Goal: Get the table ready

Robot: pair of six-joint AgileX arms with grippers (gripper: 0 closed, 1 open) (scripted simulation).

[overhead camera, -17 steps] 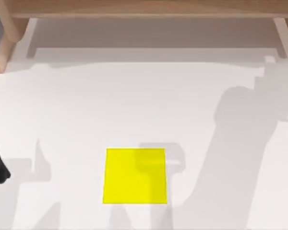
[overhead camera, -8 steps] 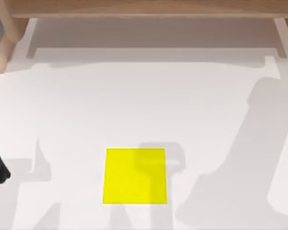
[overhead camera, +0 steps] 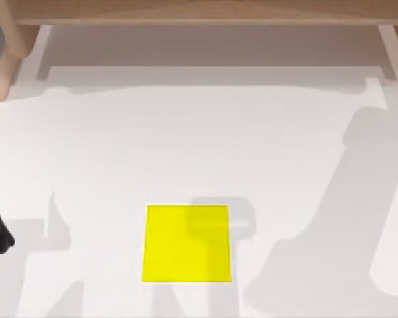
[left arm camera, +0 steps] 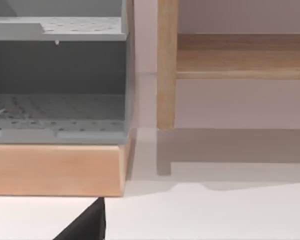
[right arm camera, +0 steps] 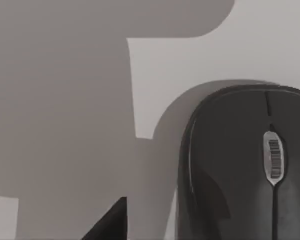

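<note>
With my right arm poised over a black computer mouse (right arm camera: 240, 165) on the white table (overhead camera: 199, 146) (finger opening: I cannot tell), I judge pickup the current step, next descending, gripping, carrying toward the yellow mat (overhead camera: 186, 243).

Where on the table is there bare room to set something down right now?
The table lies bare between the wooden shelf at the far edge and the yellow mat, and either side of the mat. The right wrist view shows a black mouse on the white surface.
</note>
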